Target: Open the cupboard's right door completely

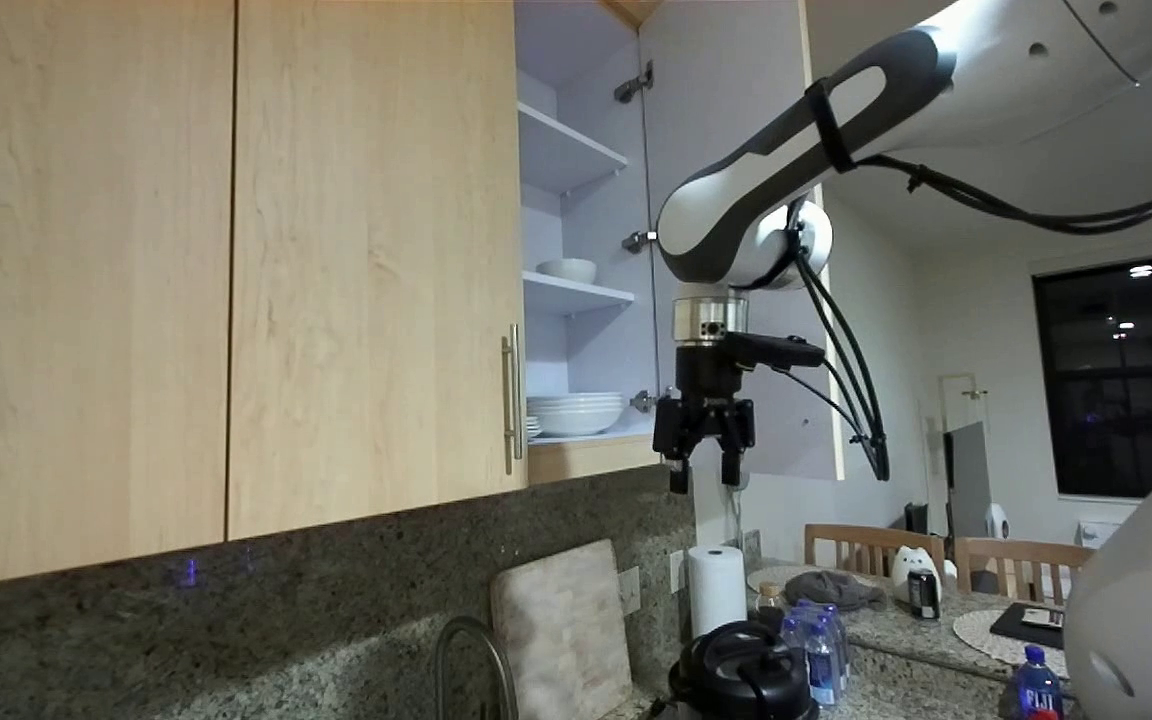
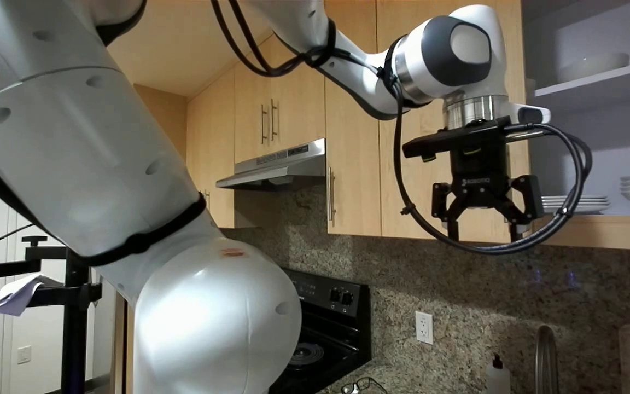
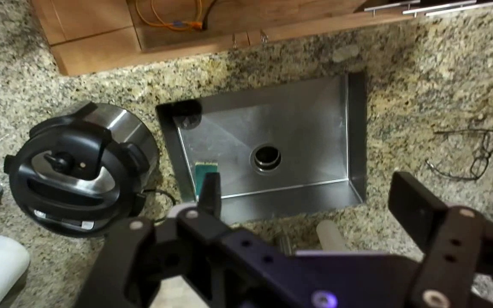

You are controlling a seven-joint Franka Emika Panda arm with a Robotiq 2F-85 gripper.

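The cupboard (image 1: 591, 454) shows its white shelves with white bowls and plates in both exterior views. The right door (image 1: 726, 110) is swung wide out on its right-hand hinges in an exterior view, with its pale inner face showing. Its maple face and handle are hidden, and the arm covers part of it. The matching left door (image 1: 376, 250) is closed, with a silver handle (image 1: 516, 392) along its right edge. My gripper (image 1: 706, 472) points down in front of the right door's lower inner face. Its fingers are wide apart and empty, as the wrist view also shows (image 3: 306, 190). I cannot tell its distance from the door.
Below are a steel sink (image 3: 289, 115), a black-lidded cooker (image 3: 71, 171), a paper towel roll (image 1: 716, 590) and water bottles (image 1: 821, 650). A range hood (image 2: 276, 164) and a closed maple panel (image 2: 352, 120) stand further left. Black cables (image 2: 572, 191) loop beside the gripper.
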